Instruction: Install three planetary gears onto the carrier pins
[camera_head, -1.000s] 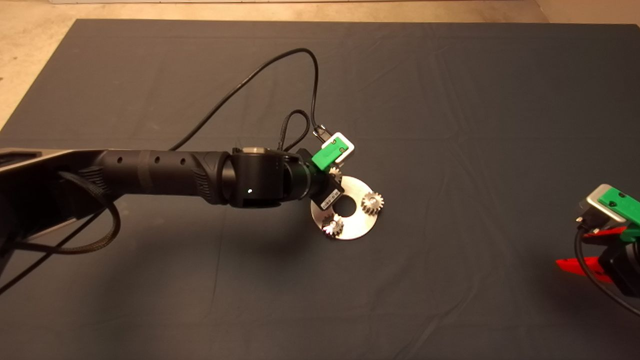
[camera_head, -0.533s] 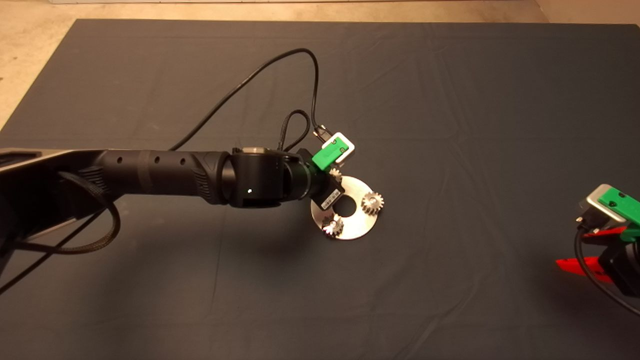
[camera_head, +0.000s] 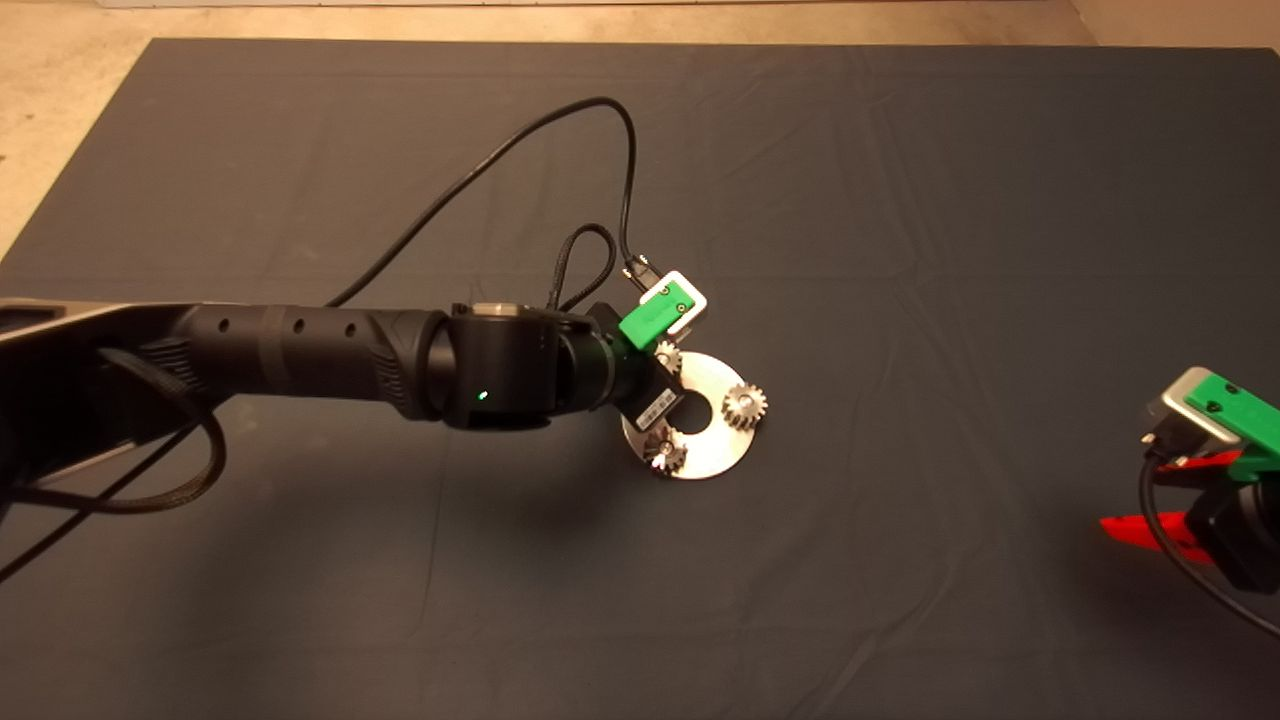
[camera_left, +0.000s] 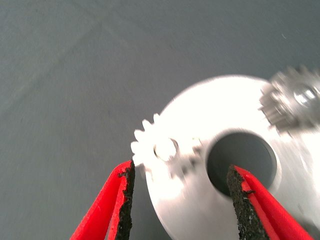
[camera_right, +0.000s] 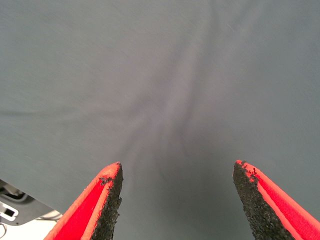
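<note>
Head cam looks down on the whole mat (camera_head: 900, 200) from above, w/ the disc (camera_head: 712, 445) near centre. Our left wrist cam sits close over that same disc (camera_left: 200, 210), the part both views share. Our right wrist cam faces bare mat (camera_right: 160, 75), well apart from the disc.

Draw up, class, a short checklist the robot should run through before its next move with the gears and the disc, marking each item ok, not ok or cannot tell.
1. Three planetary gears on the disc, each over a pin spot: ok.
2. Gear nearest the left tool fully seated on its carrier pin: cannot tell; a pin end shows in its bore, depth unclear.
3. Left tool released: ok; its fingers stand apart, with the gear beyond the pads.
4. Disc flat on the mat: ok.
5. Right tool out of the way: ok; open over bare mat at the right edge.
</note>
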